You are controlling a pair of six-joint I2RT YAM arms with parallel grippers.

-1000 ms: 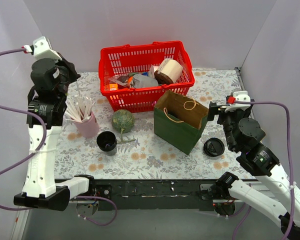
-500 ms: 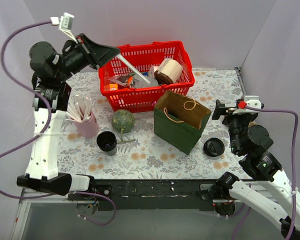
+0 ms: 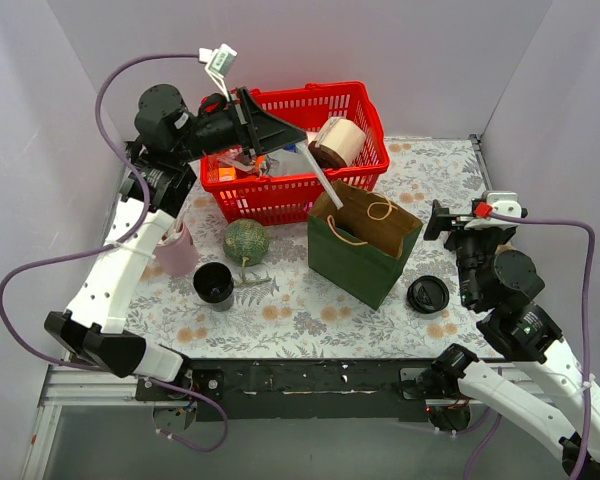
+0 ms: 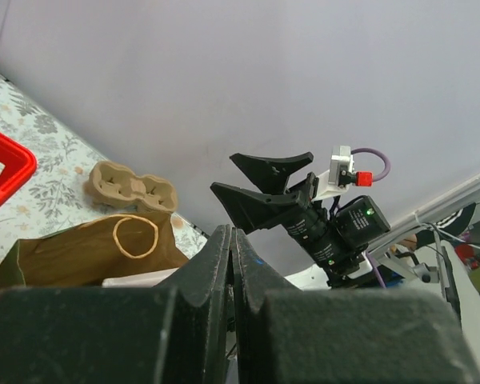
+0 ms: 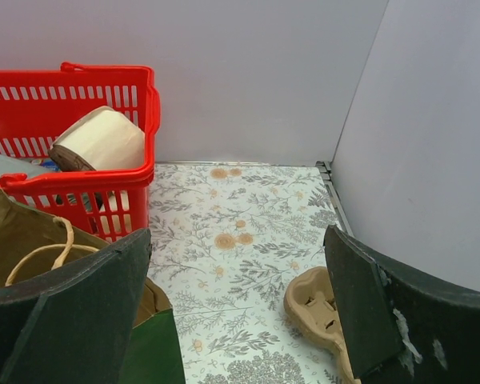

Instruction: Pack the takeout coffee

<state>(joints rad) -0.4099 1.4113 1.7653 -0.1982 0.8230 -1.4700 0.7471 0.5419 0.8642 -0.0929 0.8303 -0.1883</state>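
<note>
Across grey-walled floral table [image 3: 300, 315]: red basket [image 3: 280, 97] at twelve holding paper roll [image 3: 342, 138], green bag [image 3: 355, 262] central, black cup [image 3: 213, 285] at eight. Left gripper [image 3: 295, 137] pinching straw [image 3: 325, 180], right gripper [image 5: 236, 272] agape, empty.

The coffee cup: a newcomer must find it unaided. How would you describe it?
Start at the red basket. In front of its left end stand a pink cup and a green melon; the coffee cup sits just in front of the gap between them. It is the only black, lidless cup.
</note>
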